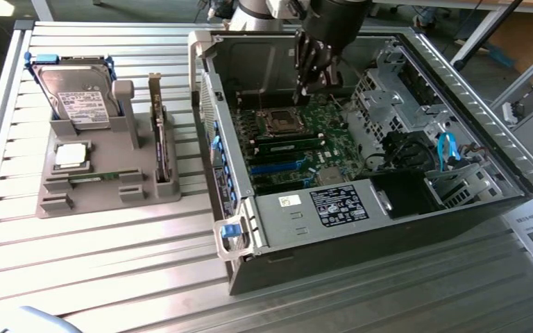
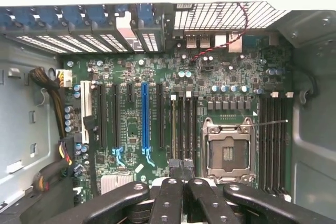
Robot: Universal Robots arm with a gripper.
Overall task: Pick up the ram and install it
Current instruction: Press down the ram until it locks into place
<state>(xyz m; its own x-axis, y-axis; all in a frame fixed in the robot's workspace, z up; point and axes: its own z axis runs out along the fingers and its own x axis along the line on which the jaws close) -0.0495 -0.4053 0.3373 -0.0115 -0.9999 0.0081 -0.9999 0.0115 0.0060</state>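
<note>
Your black multi-link gripper (image 2: 181,167) hangs inside the open dark computer case (image 1: 452,208), its fingers (image 2: 173,165) pressed together; whether anything thin sits between the tips you cannot tell. In the wrist view the tips hover over the green motherboard (image 2: 157,72), just at 9 o'clock of the silver square processor socket (image 2: 228,148), above the black memory slots (image 2: 184,121). In the exterior view, a long narrow green ram stick (image 1: 290,147) lies seated on the board at 6 o'clock of the socket; its long axis runs from 9 to 3 o'clock, slightly tilted.
</note>
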